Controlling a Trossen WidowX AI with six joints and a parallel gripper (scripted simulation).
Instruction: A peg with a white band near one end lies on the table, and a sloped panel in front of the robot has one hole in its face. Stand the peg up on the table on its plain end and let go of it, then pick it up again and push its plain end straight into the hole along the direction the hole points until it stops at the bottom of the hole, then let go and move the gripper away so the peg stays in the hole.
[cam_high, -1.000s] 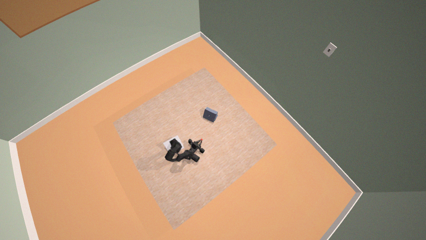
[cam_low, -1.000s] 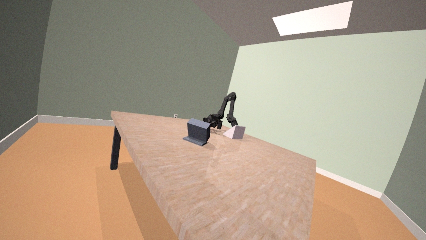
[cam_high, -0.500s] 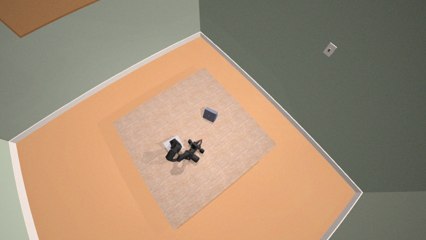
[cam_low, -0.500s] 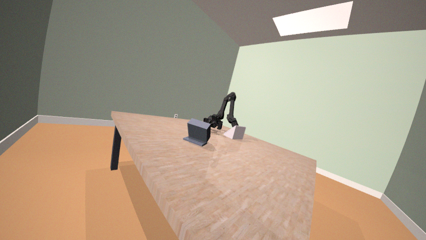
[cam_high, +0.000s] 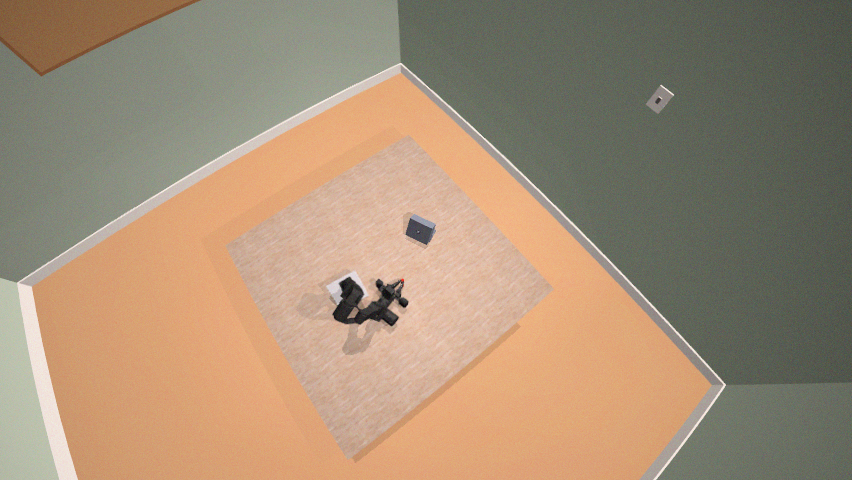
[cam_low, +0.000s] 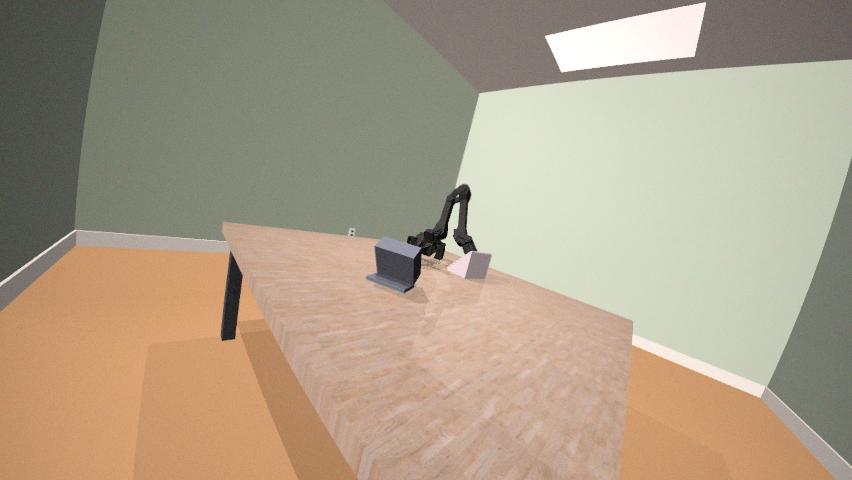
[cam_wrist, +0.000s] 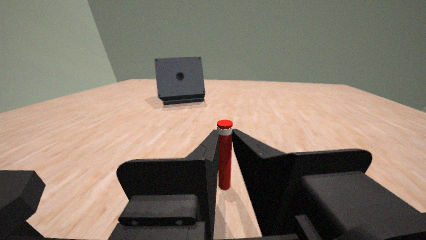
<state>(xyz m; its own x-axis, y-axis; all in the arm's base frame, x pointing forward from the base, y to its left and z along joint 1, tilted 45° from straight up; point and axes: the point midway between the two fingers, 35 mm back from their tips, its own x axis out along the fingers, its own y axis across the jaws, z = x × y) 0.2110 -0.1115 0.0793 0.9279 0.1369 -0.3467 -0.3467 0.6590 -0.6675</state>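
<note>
The red peg stands upright in the wrist view, its white band near the top and its plain end down. My gripper is shut on the peg near the banded end. Whether the plain end touches the table cannot be told. In the exterior view the peg is not visible. The dark grey sloped panel stands beyond the peg, up and to the left in the wrist view. Its single round hole faces the arm; the face is turned away in the exterior view.
The wooden table carries everything. A pale wedge-shaped block is at the arm's base. The panel has a low ledge along its foot.
</note>
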